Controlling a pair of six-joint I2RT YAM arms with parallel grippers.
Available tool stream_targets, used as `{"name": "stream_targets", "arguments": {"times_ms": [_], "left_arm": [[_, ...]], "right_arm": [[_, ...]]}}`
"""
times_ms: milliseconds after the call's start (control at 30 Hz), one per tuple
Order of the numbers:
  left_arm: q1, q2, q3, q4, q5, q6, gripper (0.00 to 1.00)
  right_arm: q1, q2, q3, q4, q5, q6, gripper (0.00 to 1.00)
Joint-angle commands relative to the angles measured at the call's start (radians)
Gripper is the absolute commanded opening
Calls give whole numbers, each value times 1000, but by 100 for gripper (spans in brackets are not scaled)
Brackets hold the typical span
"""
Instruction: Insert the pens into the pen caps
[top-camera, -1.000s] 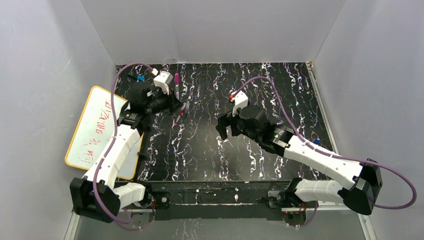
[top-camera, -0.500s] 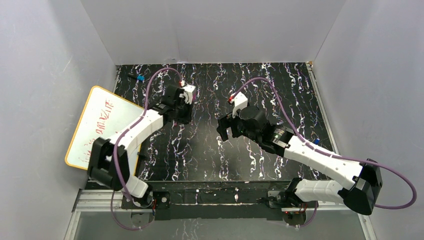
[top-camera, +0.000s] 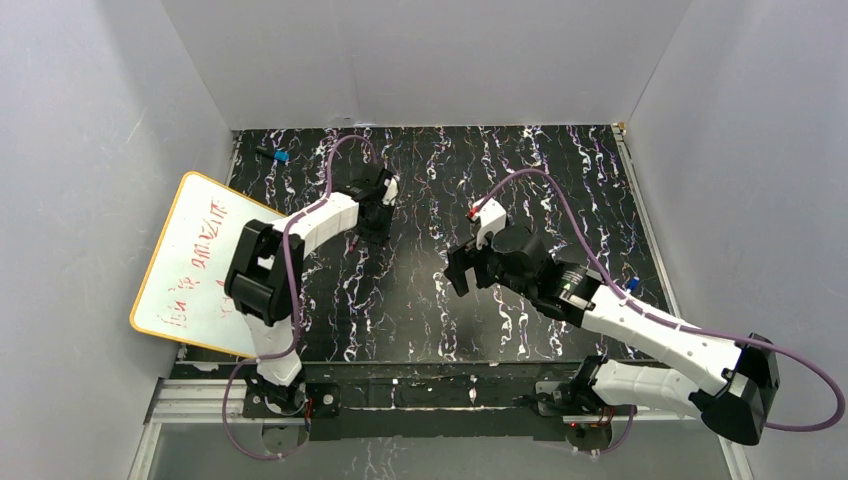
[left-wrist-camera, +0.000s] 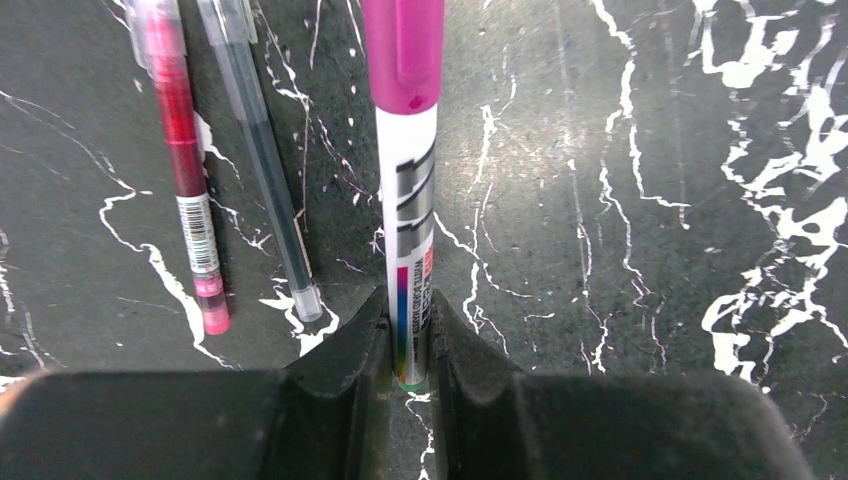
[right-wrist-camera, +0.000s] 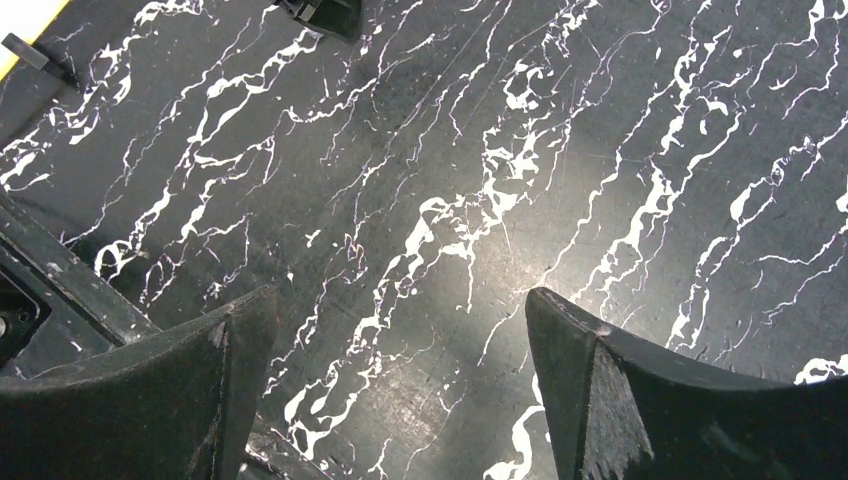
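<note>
My left gripper (left-wrist-camera: 408, 310) is shut on the lower end of a white marker pen (left-wrist-camera: 410, 200) with a greenish end. A magenta pen cap (left-wrist-camera: 404, 50) sits on the pen's far end. To its left on the mat lie a red pen (left-wrist-camera: 185, 150) and a dark grey pen (left-wrist-camera: 262, 160), side by side. In the top view the left gripper (top-camera: 372, 215) is low over the mat at the back left and hides these pens. My right gripper (top-camera: 455, 275) hangs open mid-table, and the right wrist view shows the right gripper (right-wrist-camera: 400, 300) with only bare mat between its fingers.
A whiteboard (top-camera: 195, 260) with a yellow rim leans at the left edge of the black marbled mat (top-camera: 560, 180). A short black object with a blue tip (top-camera: 275, 156) lies at the back left corner. Grey walls enclose the table on three sides.
The left arm has moved mostly down to the pens. The right arm has shifted slightly toward the near right, still open.
</note>
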Motion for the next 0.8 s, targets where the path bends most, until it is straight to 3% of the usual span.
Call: {"name": "stream_targets", "arguments": {"times_ms": [0, 200, 333, 400, 767], "left_arm": [[1, 26, 51, -61, -23, -59, 0], [0, 57, 52, -69, -29, -82, 0], [0, 65, 55, -68, -48, -86, 20], [0, 67, 55, -71, -61, -86, 25], [-1, 46, 57, -70, -104, -99, 28]], "right_arm": [[-2, -50, -26, 14, 15, 1, 99], [-2, -86, -54, 8, 33, -9, 99], [-2, -93, -66, 9, 26, -1, 99], [-2, -96, -71, 11, 26, 1, 99], [-2, -110, -78, 5, 27, 8, 99]]}}
